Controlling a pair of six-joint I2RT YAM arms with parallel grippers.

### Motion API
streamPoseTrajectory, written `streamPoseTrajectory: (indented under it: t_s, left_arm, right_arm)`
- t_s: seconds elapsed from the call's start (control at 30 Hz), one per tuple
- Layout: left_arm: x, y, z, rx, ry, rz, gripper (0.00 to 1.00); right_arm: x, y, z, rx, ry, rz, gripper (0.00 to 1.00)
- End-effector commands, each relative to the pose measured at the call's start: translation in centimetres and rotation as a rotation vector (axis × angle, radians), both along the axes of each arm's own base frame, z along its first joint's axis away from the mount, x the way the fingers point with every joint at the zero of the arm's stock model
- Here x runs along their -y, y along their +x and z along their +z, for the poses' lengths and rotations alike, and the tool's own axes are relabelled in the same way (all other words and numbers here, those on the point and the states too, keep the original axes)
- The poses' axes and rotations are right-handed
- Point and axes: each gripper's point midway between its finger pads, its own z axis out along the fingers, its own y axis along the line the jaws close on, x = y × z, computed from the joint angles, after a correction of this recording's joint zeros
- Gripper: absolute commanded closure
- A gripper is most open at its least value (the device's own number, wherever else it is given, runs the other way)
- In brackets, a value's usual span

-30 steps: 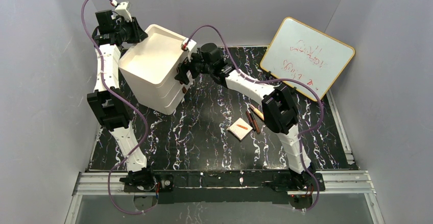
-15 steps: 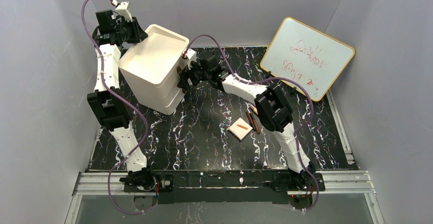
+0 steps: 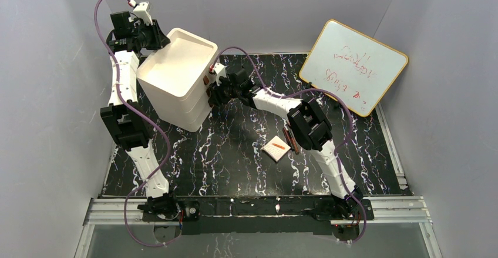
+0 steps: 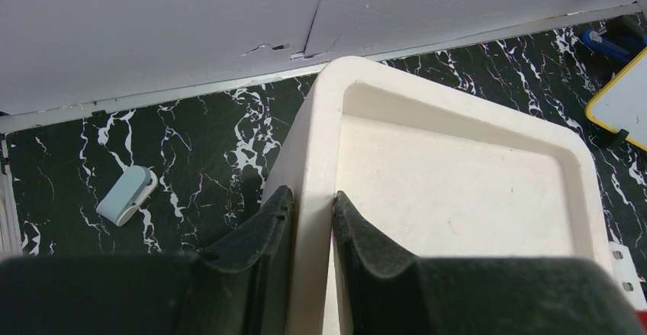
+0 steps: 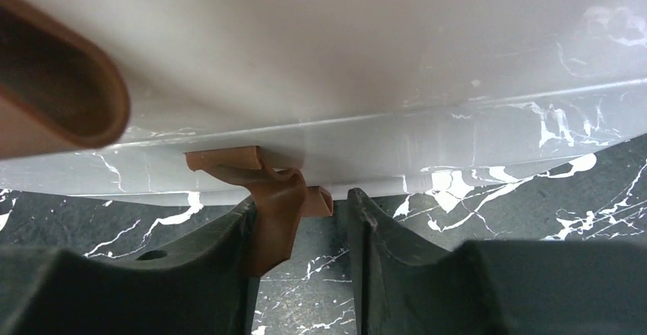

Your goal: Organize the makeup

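We see the left gripper (image 4: 311,199) clamped on the rim of the cream drawer box (image 4: 336,72). The right gripper (image 5: 301,201) straddles a brown knob (image 5: 275,198), jaws part-spread. Drawer contents are hidden.

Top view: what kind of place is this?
Likely a robot test booth: left arm and right arm bolted to a metal rail, plain grey walls around a black marbled table, whiteboard propped behind.
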Motion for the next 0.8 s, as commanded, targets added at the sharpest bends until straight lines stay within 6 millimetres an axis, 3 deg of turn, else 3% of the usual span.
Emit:
streamPoseTrajectory:
  t_s: [0.0,0.47,0.63,0.77]
  left_arm:
    - [4.4,-3.2,-2.8,-0.19,-0.066,-0.079,1.0]
    - [4.3,-3.4,-2.4,-0.182,-0.06,-0.078,1.0]
    - [4.4,-3.5,-2.5,-0.186,-0.061,-0.079,1.0]
    - [4.3,-3.6,-2.4,-0.183,-0.057,-0.077,1.0]
  right_arm:
    - [-0.9,0.6,6.0,0.118,0.094,0.003,0.49]
    - [-0.4,0.5,9.9,0.172,0.132,-0.006,0.5]
    - [-0.4,0.7,10.2,0.178,0.134,-0.014,0.62]
    - [-0.4,0.7,10.3,0.18,0.136,-0.015,0.77]
